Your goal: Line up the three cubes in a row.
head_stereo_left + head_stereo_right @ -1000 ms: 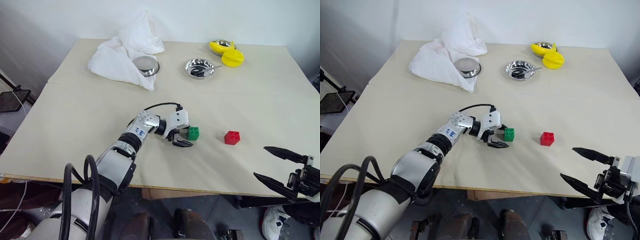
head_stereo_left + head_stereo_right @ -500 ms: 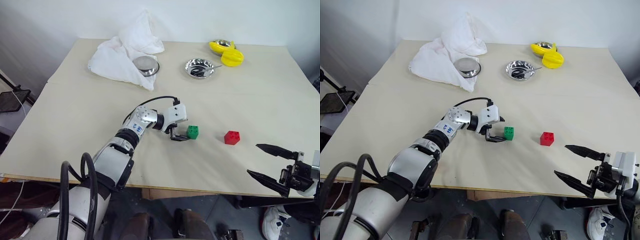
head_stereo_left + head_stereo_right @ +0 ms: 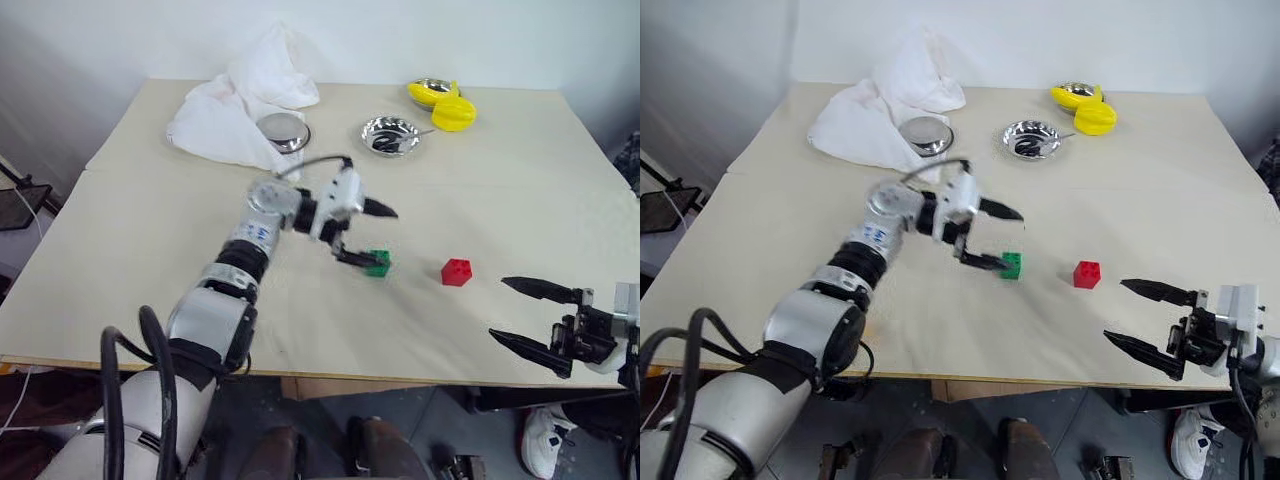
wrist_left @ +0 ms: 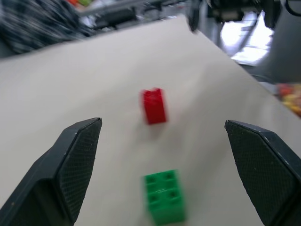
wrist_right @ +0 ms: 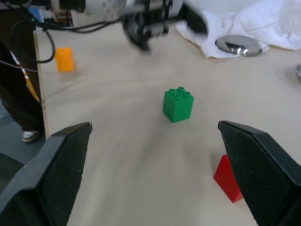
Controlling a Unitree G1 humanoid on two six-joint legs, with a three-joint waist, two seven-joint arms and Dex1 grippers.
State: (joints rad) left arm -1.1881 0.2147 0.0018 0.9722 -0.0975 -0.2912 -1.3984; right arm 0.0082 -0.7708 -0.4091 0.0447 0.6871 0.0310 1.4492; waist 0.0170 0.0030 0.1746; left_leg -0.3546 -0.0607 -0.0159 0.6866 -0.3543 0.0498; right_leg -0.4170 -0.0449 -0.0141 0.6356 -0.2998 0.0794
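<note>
The green cube [image 3: 378, 262] stands on the table [image 3: 520, 190] near the middle, and the red cube [image 3: 457, 272] stands a short way to its right. An orange cube [image 5: 65, 59] stands farther left, close to the table's front edge. My left gripper [image 3: 368, 235] hangs open above and just left of the green cube, pointing right, with nothing between its fingers. Its wrist view looks down on the green cube [image 4: 163, 197] and the red cube [image 4: 154, 106]. My right gripper [image 3: 500, 310] stands open and empty at the table's front right edge, apart from the red cube [image 5: 229, 179].
A white cloth [image 3: 235, 110] lies at the back left, partly under a steel bowl [image 3: 285, 130]. A second steel bowl [image 3: 390, 135] sits at the back middle. Yellow toys [image 3: 448, 105] and another bowl are at the back right.
My left gripper has risen off the table beside the green cube and stays open. The right gripper has crept slightly forward. The cubes have not moved.
</note>
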